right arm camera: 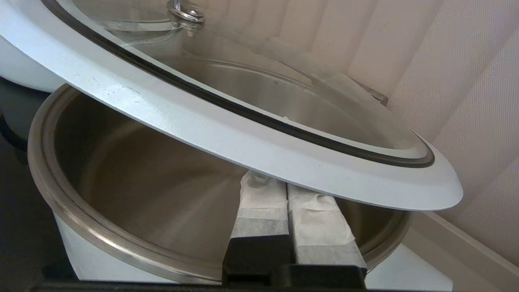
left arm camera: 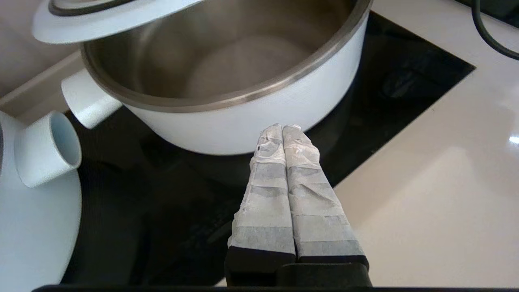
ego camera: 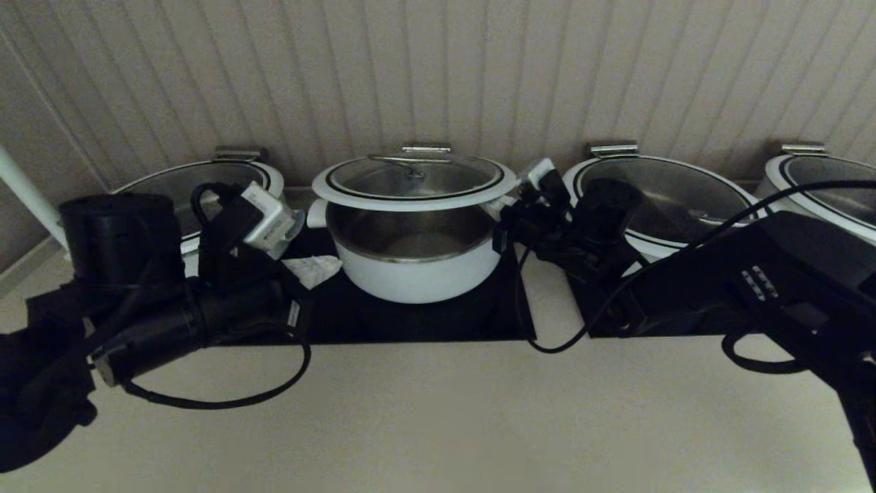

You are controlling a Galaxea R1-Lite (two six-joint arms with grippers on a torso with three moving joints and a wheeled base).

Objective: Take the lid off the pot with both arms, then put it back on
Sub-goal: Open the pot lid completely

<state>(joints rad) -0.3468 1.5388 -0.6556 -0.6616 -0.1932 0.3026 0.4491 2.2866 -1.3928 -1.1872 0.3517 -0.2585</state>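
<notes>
The lid (ego camera: 414, 179) is raised above the pot (ego camera: 417, 270), tilted, with a gap at the front that shows the steel inside. My right gripper (ego camera: 505, 204) is shut, and its taped fingertips sit under the lid's white rim at the pot's right side. In the right wrist view the rim (right arm camera: 259, 138) lies across my right gripper (right arm camera: 286, 184) above the open pot (right arm camera: 121, 239). My left gripper (ego camera: 315, 269) is shut and empty, low by the pot's left front. In the left wrist view my left gripper (left arm camera: 282, 127) is close to the pot's wall (left arm camera: 243, 117), below the lid (left arm camera: 105, 20).
The pot stands on a black cooktop (ego camera: 410, 322). Wider white pots with glass lids stand to the left (ego camera: 185, 181), right (ego camera: 657, 198) and far right (ego camera: 821, 185). The left one's handle (left arm camera: 46, 148) is near my left gripper. A ribbed wall lies close behind.
</notes>
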